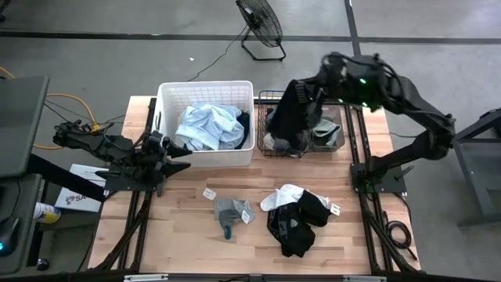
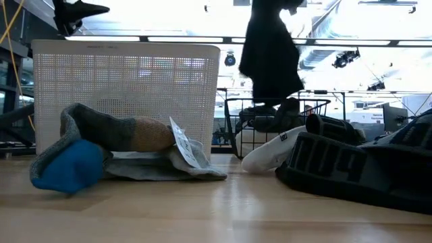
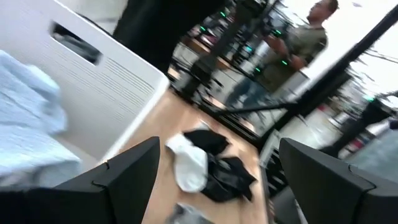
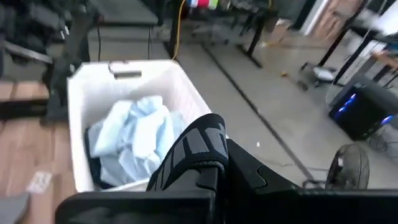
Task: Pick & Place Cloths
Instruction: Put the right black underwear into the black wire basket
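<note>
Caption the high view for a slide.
Right gripper holds a black cloth above the wire basket; left gripper waits open beside the white tub.

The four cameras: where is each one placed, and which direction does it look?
High: overhead, looking down; both arms, right gripper holding black cloth over wire basket.
Low: table height, level; hanging black cloth.
Left wrist: own open fingers, floor cloths.
Right wrist: own fingers gripping cloth; white tub.
Shared: tub, black cloth.
</note>
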You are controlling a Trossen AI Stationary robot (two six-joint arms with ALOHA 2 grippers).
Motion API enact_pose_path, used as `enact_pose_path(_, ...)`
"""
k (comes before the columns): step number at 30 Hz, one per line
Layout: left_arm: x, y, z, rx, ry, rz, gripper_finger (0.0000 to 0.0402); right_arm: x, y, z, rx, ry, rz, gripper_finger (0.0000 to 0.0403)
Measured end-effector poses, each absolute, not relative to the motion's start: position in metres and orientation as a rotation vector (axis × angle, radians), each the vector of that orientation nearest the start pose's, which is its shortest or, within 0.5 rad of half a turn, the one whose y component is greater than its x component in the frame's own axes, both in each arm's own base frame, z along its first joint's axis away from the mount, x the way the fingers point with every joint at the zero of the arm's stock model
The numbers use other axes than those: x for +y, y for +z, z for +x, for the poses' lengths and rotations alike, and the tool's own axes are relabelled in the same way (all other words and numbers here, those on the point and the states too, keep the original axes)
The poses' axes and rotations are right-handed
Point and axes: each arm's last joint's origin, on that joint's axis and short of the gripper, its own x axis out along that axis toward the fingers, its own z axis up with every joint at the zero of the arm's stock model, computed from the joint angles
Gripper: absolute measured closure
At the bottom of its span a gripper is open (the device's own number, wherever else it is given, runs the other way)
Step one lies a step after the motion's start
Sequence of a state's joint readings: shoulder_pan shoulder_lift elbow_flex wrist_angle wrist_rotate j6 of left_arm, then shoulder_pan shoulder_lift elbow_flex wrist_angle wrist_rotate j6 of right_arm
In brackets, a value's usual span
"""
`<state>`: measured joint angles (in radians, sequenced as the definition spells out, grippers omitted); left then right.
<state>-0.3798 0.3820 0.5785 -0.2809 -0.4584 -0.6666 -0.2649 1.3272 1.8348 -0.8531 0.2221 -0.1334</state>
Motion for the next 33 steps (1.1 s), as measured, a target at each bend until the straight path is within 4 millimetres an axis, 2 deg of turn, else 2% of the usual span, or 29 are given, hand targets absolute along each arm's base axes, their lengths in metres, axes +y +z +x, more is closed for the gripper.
enact_pose_path(6,-0.022,0.307,0.095,-0.031,0.158,-0.575,0.0078,-0.112,0.471,0.243,0.541,-0.453,-0.102,0.0399)
enact_pose_path(11,-0.022,0.311,0.095,-0.060,0.157,-0.490,0.0078,-0.151,0.432,0.256,0.772,-0.442,0.021,0.0399)
enact_pose_path(15,-0.022,0.311,0.094,-0.055,0.159,-0.395,0.0078,-0.174,0.398,0.267,0.941,-0.382,0.136,0.0399)
enact_pose_path(20,-0.021,0.311,0.094,-0.049,0.184,-0.284,0.0078,-0.194,0.360,0.289,1.073,-0.317,0.164,0.0399)
enact_pose_path(24,-0.016,0.314,0.086,-0.083,0.233,-0.266,0.0078,-0.208,0.331,0.302,1.169,-0.289,0.185,0.0399)
enact_pose_path(33,-0.011,0.318,0.070,-0.145,0.160,-0.251,0.0078,-0.226,0.275,0.321,1.375,-0.265,0.215,0.0399)
